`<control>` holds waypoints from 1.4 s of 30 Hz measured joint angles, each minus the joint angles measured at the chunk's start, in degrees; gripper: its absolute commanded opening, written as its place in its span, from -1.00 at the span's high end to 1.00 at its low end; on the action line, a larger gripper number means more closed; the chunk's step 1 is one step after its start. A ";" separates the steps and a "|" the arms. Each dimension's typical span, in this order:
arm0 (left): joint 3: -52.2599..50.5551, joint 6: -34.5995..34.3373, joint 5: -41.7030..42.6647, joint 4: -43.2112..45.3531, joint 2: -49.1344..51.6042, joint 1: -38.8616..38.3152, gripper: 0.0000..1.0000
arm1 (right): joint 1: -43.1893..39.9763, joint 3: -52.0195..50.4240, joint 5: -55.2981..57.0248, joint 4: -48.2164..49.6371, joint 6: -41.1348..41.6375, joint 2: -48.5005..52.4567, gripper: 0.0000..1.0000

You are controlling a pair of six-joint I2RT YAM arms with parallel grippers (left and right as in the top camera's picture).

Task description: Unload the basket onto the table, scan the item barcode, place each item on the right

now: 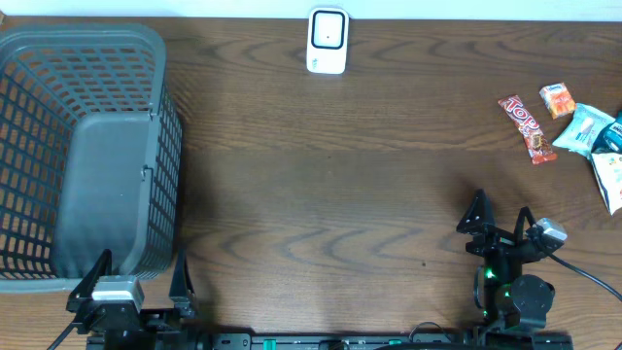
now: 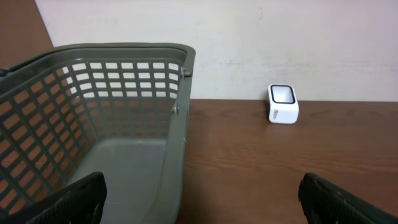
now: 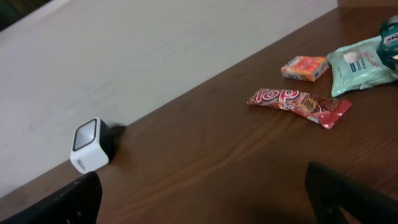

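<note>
Left claw (image 1: 141,264) gapes by basket (image 1: 171,146), right claw (image 1: 501,208) near snacks (image 1: 528,127).

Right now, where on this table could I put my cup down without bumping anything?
The widest bare patch of the table lies in the middle, between the grey basket, the white scanner at the far edge and the red bar. It is crowded at the far right, where the red bar, orange packet and teal pouch lie close together.

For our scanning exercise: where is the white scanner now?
Overhead view: the white scanner stands midway along the far edge of the table, grey basket to its left, snack packets to its right.
</note>
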 measured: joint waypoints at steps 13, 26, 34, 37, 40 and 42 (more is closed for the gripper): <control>0.00 0.00 0.00 0.02 0.00 0.00 -0.96 | 0.00 0.00 0.44 0.09 -9.99 -0.04 -0.99; 0.00 0.02 0.00 0.02 0.00 0.00 -0.96 | -0.22 0.00 0.44 0.09 -14.25 -0.04 -0.98; 0.00 0.00 0.00 0.02 0.00 0.00 -0.96 | -0.22 0.00 0.44 0.09 -14.27 -0.04 -0.99; 0.00 0.00 0.00 0.02 0.00 0.00 -0.96 | -0.22 0.00 0.44 0.09 -14.27 -0.04 -0.98; 0.00 0.00 0.00 0.02 0.00 0.00 -0.96 | -0.22 0.00 0.44 0.09 -14.27 -0.04 -0.99; 0.00 0.00 0.00 -0.04 0.00 0.00 -0.96 | -0.22 0.00 0.44 0.09 -14.27 -0.04 -0.99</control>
